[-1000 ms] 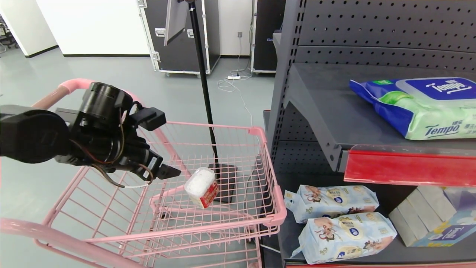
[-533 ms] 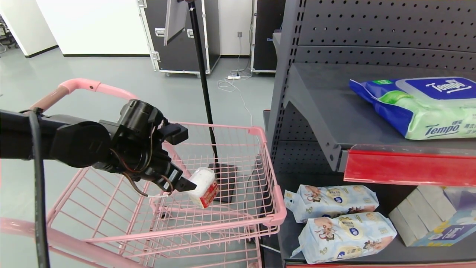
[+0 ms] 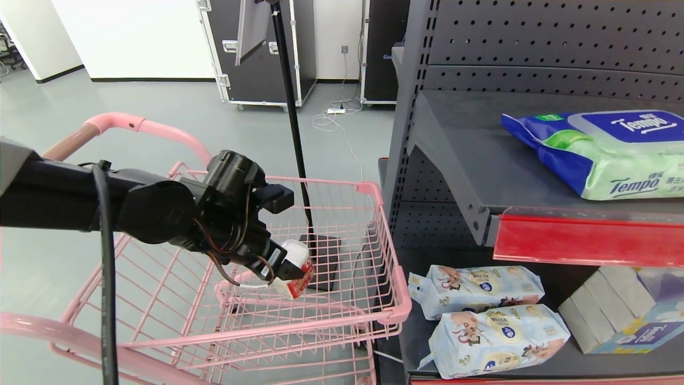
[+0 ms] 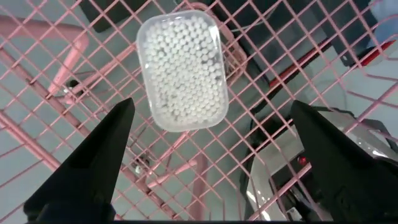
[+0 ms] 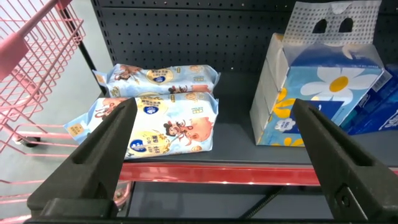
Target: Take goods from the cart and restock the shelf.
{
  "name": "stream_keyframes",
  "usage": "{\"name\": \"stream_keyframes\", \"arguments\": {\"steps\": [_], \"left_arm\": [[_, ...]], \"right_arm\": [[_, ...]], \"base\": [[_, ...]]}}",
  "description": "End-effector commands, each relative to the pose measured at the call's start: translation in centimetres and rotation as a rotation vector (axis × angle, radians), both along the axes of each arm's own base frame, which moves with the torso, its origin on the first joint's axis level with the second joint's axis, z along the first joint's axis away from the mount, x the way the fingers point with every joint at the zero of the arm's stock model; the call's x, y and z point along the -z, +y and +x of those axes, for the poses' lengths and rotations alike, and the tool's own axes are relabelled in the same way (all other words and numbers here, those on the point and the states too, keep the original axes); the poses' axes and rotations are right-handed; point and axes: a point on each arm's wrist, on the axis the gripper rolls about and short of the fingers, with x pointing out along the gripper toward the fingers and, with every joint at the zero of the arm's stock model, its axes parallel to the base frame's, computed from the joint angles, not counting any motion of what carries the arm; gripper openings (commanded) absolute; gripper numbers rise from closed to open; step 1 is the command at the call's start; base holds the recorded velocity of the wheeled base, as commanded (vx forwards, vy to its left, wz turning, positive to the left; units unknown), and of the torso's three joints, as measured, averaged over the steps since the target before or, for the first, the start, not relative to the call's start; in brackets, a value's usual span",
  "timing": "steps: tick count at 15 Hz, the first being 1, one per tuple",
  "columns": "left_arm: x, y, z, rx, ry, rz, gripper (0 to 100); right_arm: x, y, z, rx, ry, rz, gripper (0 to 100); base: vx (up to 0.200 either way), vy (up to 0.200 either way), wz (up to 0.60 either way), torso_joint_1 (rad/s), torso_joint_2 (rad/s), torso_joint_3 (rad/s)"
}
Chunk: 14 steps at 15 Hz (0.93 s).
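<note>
A small clear box of white cotton swabs with a red label (image 3: 300, 263) lies tilted on the wire floor of the pink cart (image 3: 394, 278). My left gripper (image 3: 284, 267) is down inside the cart, right at the box. In the left wrist view the box (image 4: 183, 68) lies just ahead of the left gripper (image 4: 211, 104), whose fingers (image 4: 87, 168) stand wide open, one on each side. My right gripper (image 5: 212, 106) is open and empty, facing the lower shelf's two tissue packs (image 5: 165, 124). The grey shelf (image 3: 459, 155) with a red front strip stands right of the cart.
A blue-green wet wipes pack (image 3: 604, 155) lies on the upper shelf. Below are two pale tissue packs (image 3: 494, 337) and boxed tissues (image 3: 620, 321), with a daisy-print tissue box (image 5: 317, 93). A black stand pole (image 3: 291, 117) rises behind the cart. Black flight cases (image 3: 256, 53) line the back wall.
My left arm has moved right and down into the cart, bringing its open gripper up to the swab box. The box and the shelf goods have stayed put.
</note>
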Motion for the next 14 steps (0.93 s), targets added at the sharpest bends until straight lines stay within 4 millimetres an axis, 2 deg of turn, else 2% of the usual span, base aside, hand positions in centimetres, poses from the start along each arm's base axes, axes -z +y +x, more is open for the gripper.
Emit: {"name": "stream_keyframes", "arguments": {"steps": [1,4,14], "left_arm": [[0.8,-0.5,0.4,0.006,0.02,0.01,100],[2.1,-0.7,1.1,-0.018,0.038,0.047,100],[4.3,-1.6,3.0,-0.042,0.077,0.052,100]], "right_arm": [[0.0,0.0,0.0,-0.001,0.001,-0.001,100],[0.0,0.0,0.0,-0.001,0.001,0.001,100],[0.0,0.0,0.0,0.001,0.001,-0.001,100]], "base": [[0.0,0.0,0.0,0.0,0.0,0.0],[0.0,0.0,0.0,0.0,0.0,0.0],[0.0,0.0,0.0,0.0,0.0,0.0]]}}
